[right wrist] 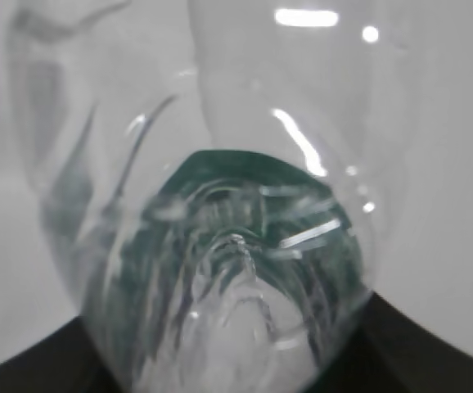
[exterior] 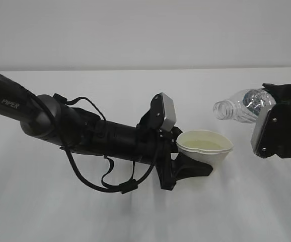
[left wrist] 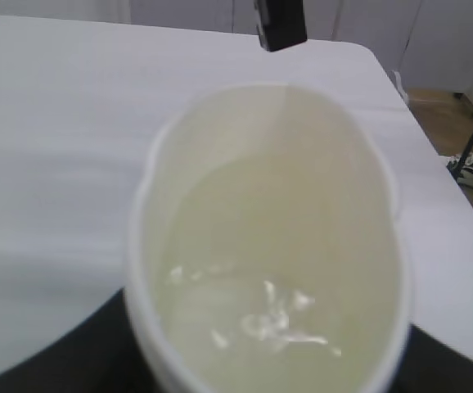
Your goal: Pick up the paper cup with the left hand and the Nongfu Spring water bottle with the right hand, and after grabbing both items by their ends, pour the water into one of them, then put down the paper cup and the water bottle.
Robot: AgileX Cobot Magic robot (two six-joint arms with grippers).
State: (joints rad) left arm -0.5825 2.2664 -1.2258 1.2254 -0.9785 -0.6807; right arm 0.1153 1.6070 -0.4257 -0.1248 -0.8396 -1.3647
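On the left, the left hand (exterior: pixel 75 128) stretches low across the white desk (exterior: pixel 135 217), and its tool (exterior: pixel 188 169) is clamped around the paper cup (exterior: pixel 205 147), squeezing the rim into an oval. That cup hangs above the desk, tipped a little toward the camera, and the left wrist view shows water pooled inside the paper cup (left wrist: pixel 269 246), glinting near the bottom.

Moving right of the cup: the Nongfu Spring water bottle (exterior: pixel 242 106) lies almost level in the air, its open neck pointing at the cup from up and to the right, clear of the rim and not touching. The right hand (exterior: pixel 281 123) has its tool gripping the bottle's base end; the right wrist view looks along the bottle (right wrist: pixel 236 246), green label showing through the plastic.

So the pouring looks about done, by my read, with both set-downs to come. The danger is that squashed cup: more squeeze or more tilt could slop water over the rim. The bottle, held only by its end, could swing or tip when it lands.
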